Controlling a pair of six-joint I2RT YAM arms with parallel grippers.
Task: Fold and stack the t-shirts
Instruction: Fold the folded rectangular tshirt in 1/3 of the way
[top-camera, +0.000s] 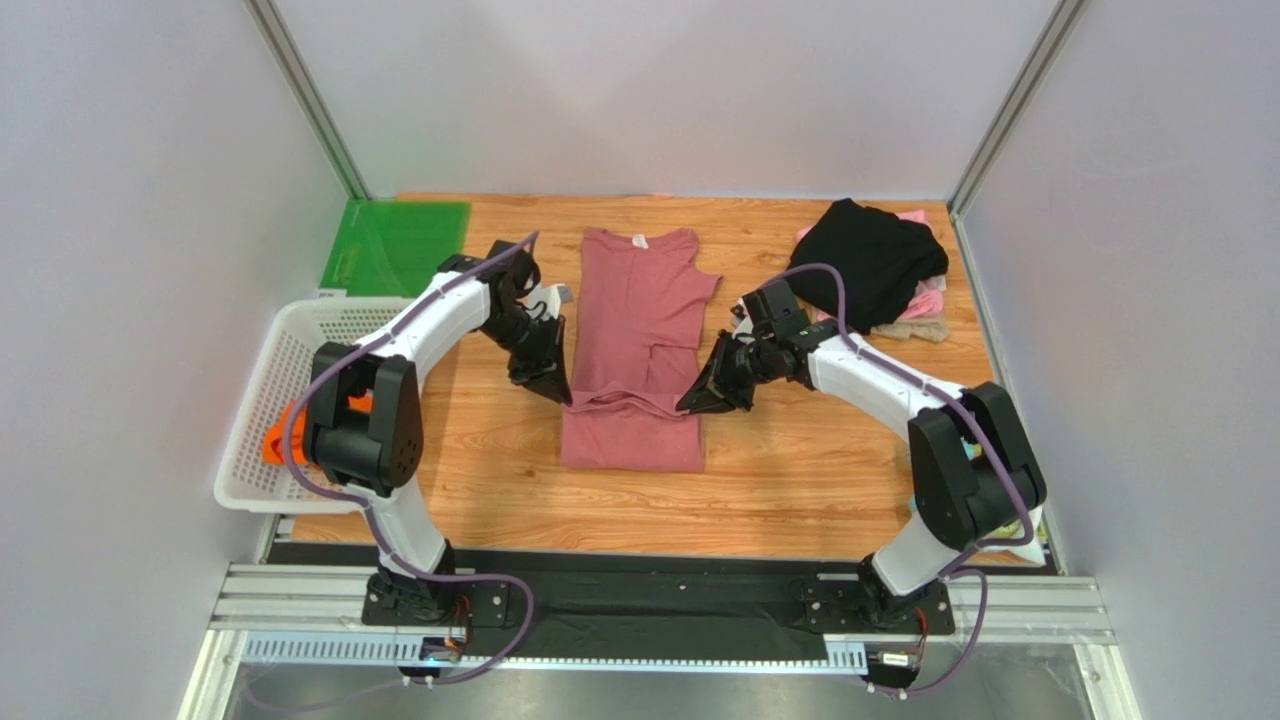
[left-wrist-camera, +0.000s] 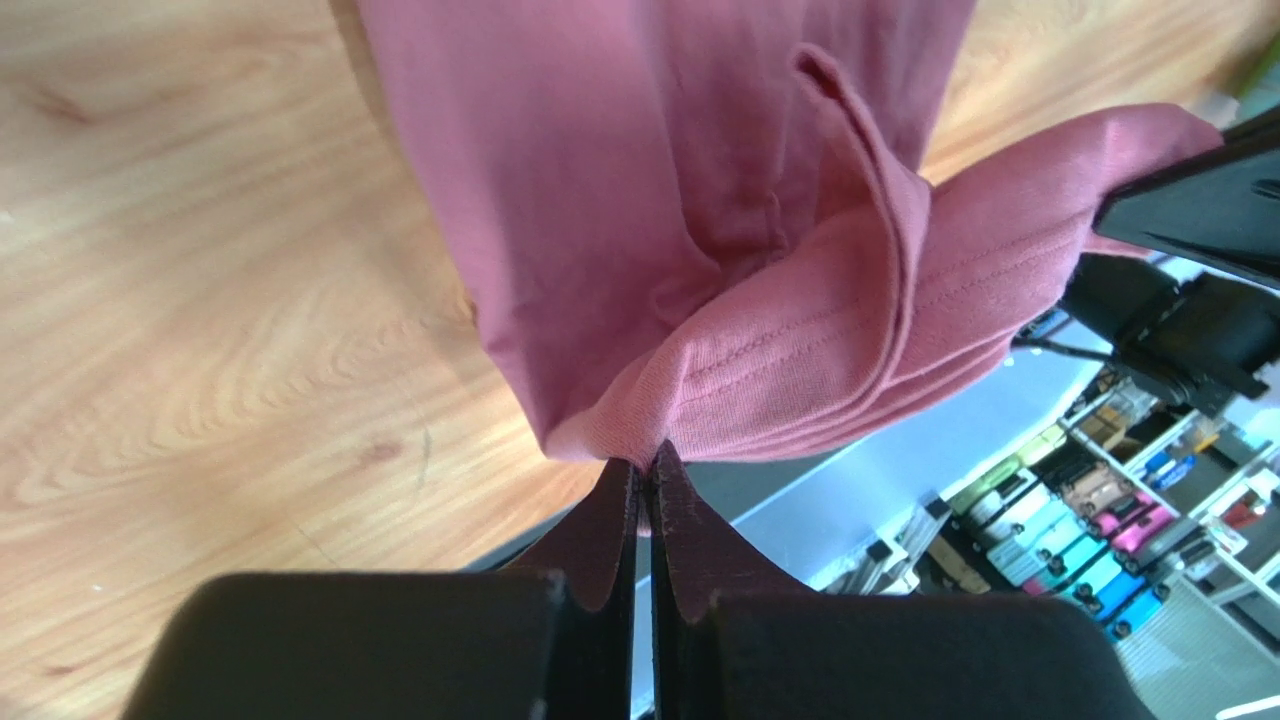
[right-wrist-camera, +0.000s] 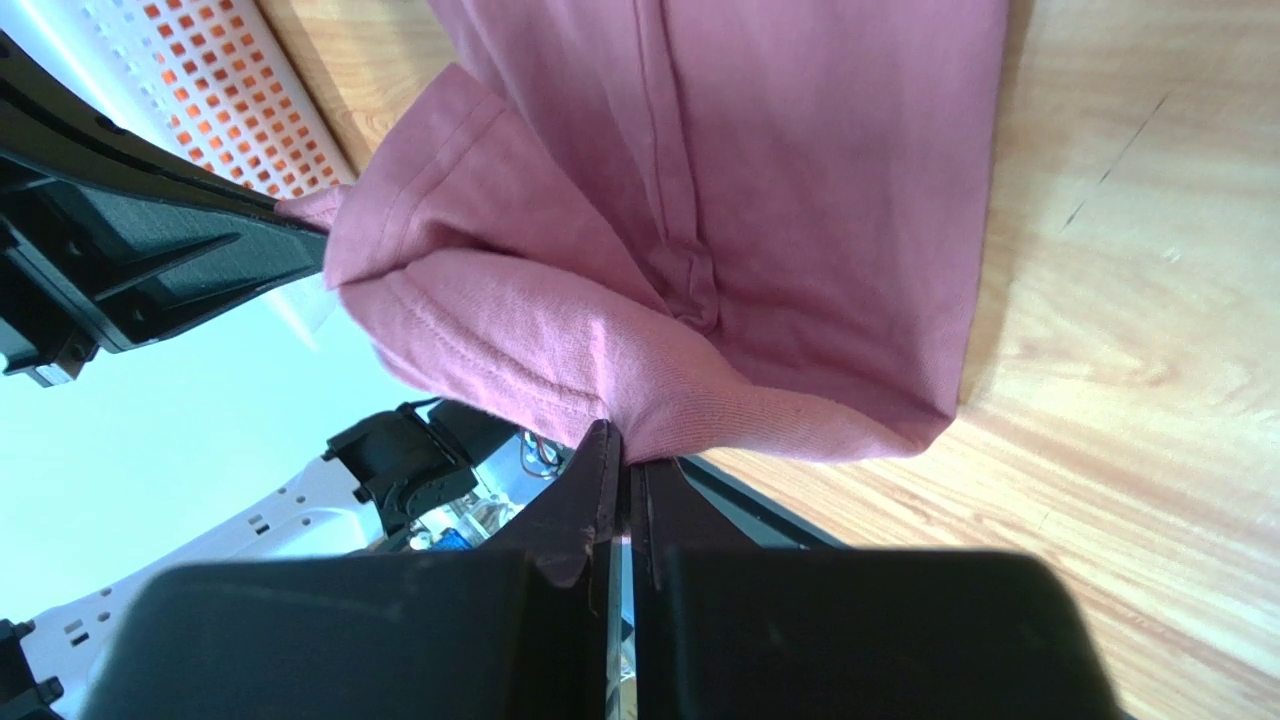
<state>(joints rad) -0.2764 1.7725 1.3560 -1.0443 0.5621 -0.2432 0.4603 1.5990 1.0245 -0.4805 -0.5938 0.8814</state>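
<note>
T-shirt (top-camera: 639, 323) between basket (top-camera: 286, 360) and pile (top-camera: 869, 258)

White plastic mesh basket (top-camera: 286, 360) at left table edge, green board (top-camera: 394, 245) at far-left corner, wooden tabletop (top-camera: 812, 465).

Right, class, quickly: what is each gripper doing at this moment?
Left gripper: closed, pinching a hem edge of the dusty-rose t-shirt.
Right gripper: closed, pinching the same t-shirt's opposite edge.
</note>
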